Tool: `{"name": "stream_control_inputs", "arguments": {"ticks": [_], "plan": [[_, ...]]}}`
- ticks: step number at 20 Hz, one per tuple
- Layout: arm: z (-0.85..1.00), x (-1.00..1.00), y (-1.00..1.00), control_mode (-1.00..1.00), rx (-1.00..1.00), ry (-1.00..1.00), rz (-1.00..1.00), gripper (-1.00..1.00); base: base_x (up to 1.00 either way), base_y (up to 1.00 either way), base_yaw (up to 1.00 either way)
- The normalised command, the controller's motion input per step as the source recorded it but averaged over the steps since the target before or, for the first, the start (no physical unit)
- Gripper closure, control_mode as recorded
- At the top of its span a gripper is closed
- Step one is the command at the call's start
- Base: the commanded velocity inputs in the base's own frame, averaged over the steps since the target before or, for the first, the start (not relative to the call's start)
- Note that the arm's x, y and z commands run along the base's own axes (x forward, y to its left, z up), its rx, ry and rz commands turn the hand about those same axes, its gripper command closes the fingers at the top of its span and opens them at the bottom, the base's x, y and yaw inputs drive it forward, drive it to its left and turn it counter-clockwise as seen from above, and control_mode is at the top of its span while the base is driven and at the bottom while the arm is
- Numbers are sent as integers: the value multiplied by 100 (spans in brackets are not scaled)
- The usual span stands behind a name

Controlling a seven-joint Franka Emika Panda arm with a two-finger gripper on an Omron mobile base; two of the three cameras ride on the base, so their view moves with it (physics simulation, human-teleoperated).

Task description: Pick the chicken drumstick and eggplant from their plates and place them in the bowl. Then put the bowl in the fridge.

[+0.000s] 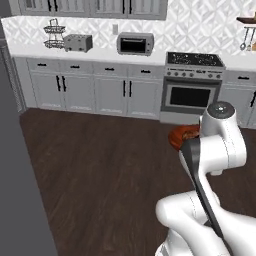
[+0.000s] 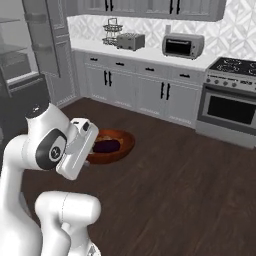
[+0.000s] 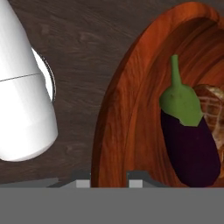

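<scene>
The red-brown bowl [image 3: 131, 122] hangs above the dark wood floor, and my gripper [image 3: 109, 179] is shut on its near rim. Inside it lies the dark purple eggplant [image 3: 190, 144] with its green cap, and beside that the reddish-brown chicken drumstick [image 3: 214, 109]. From the right base the bowl [image 2: 120, 145] shows just past my hand, with the eggplant [image 2: 106, 146] in it. From the left base the bowl [image 1: 181, 136] peeks out behind my arm. The fridge [image 2: 20, 65] stands open at the left with pale shelves showing. The plates are out of view.
Grey cabinets [image 1: 100, 90] line the far wall, with an oven range [image 1: 192, 87], a toaster oven [image 1: 135, 44] and a toaster [image 1: 77, 42] on the counter. A grey fridge panel [image 1: 20, 175] stands close on the left. Open floor [image 2: 190, 180] lies ahead.
</scene>
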Motion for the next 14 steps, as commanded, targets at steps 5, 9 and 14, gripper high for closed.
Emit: {"name": "stream_control_inputs", "arguments": {"ticks": [5,9,14], "plan": [[0,0,0,100,0,0,0,100,100,0,0],[0,0,0,100,0,0,0,100,100,0,0],[0,0,0,100,0,0,0,100,100,0,9]]}}
